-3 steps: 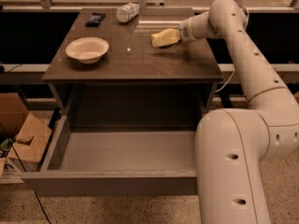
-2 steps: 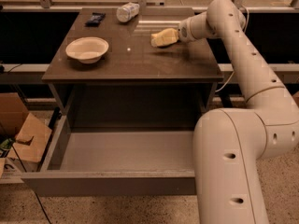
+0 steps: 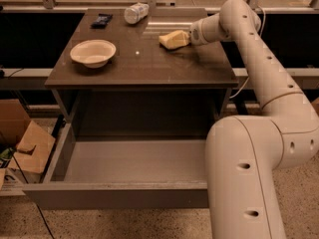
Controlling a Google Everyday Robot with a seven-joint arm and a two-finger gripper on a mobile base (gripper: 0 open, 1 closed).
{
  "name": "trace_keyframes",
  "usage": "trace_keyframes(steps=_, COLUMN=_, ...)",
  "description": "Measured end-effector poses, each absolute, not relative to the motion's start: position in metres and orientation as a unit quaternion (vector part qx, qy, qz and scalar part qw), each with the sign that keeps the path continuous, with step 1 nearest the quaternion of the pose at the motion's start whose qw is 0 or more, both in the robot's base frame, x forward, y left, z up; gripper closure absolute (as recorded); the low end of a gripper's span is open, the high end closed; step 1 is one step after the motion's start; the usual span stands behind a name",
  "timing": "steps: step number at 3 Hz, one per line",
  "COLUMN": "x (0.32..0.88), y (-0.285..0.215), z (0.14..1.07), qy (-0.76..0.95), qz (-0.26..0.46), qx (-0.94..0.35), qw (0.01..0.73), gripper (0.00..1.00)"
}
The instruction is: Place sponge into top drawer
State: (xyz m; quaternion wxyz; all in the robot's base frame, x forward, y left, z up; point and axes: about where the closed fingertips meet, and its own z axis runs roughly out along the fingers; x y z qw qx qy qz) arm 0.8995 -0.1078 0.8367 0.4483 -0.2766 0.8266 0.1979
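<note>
The top drawer point(image 3: 75, 158) is pulled out under the table, and its grey floor shows nothing on it. My gripper point(image 3: 172, 39) sits low over the table top point(image 3: 149, 66) at the back right, on the end of the white arm point(image 3: 259, 68). A pale yellow, blocky shape shows there, but I cannot tell a sponge from the gripper in it. The arm's large lower link covers the drawer's right end.
A white bowl point(image 3: 93, 52) stands on the table's left side. A clear plastic bottle point(image 3: 135, 12) lies at the back edge, with a small dark packet point(image 3: 101, 20) left of it. Cardboard boxes point(image 3: 27, 143) sit on the floor to the left of the drawer.
</note>
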Motion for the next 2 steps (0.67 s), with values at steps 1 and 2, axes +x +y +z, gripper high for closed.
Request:
trace_keyframes(steps=1, x=0.896, y=-0.11, z=0.84, qy=0.825, qz=0.196, qx=-0.282, qw=0.45, gripper=0.63)
trace_keyframes(steps=2, x=0.882, y=-0.109, z=0.856, qy=0.807, qz=0.213, qx=-0.307, qw=0.457, gripper=0.86)
